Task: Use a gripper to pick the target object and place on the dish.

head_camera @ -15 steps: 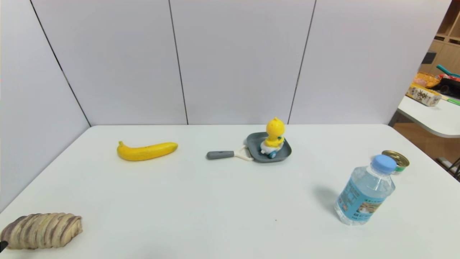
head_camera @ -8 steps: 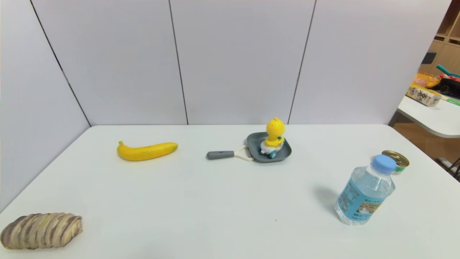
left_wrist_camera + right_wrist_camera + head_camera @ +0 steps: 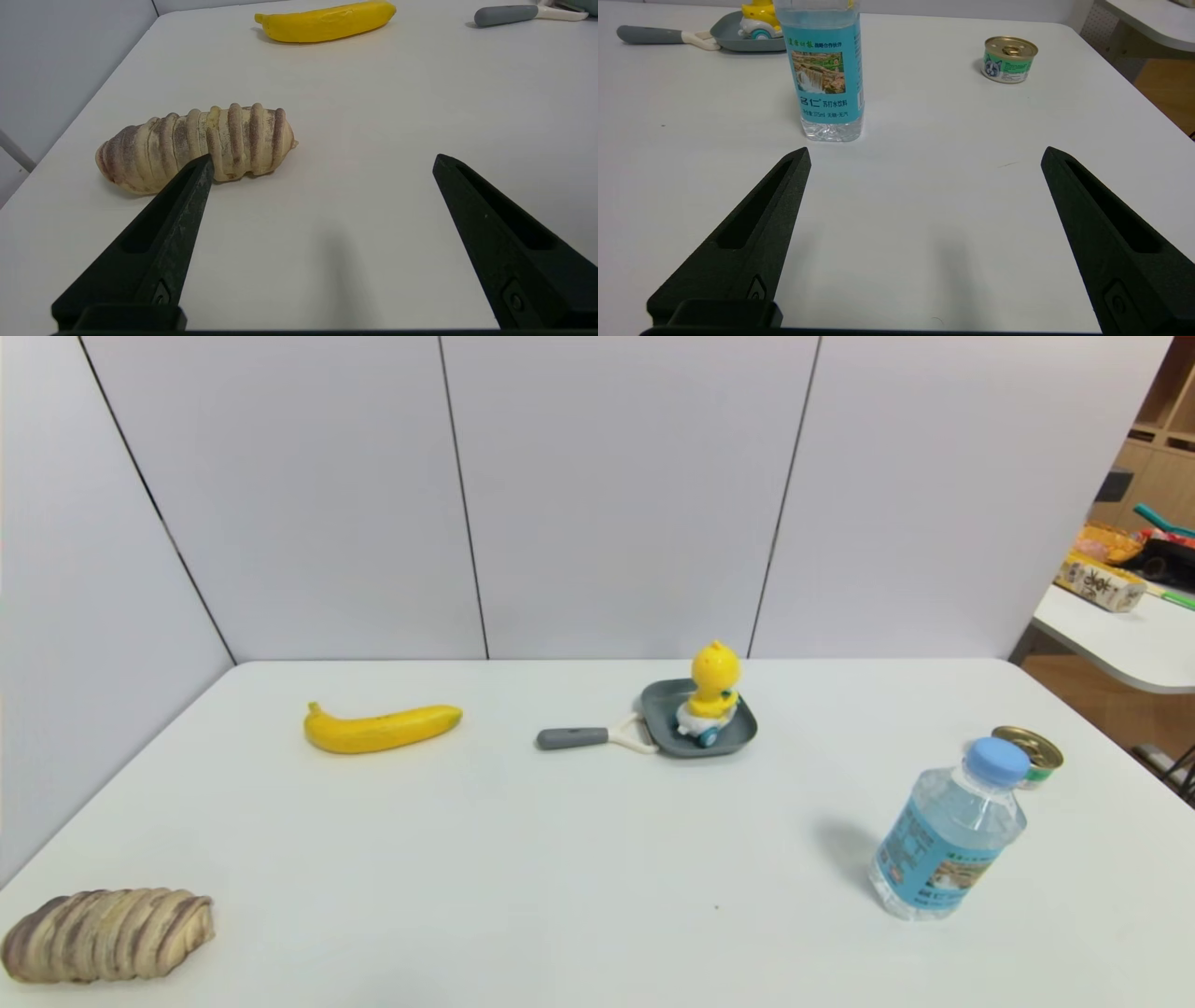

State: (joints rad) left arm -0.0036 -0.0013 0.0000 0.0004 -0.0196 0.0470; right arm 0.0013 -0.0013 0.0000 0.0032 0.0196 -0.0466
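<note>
The duck toy point(image 3: 711, 693) stands upright in the toy frying pan point(image 3: 738, 737). The left gripper point(image 3: 322, 161) and right gripper point(image 3: 924, 154) hover low over the table with jaws spread apart, empty.

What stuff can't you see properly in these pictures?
- Duck toy: in the right wrist view the top edge cuts off its head.
- Water bottle: its cap is cut off in the same view.
- Pan: the left wrist view shows little more than its grey handle.
- Left claw and right claw, both open: neither appears in the head view.
- Tin can: the bottle partly hides it in the head view.
</note>
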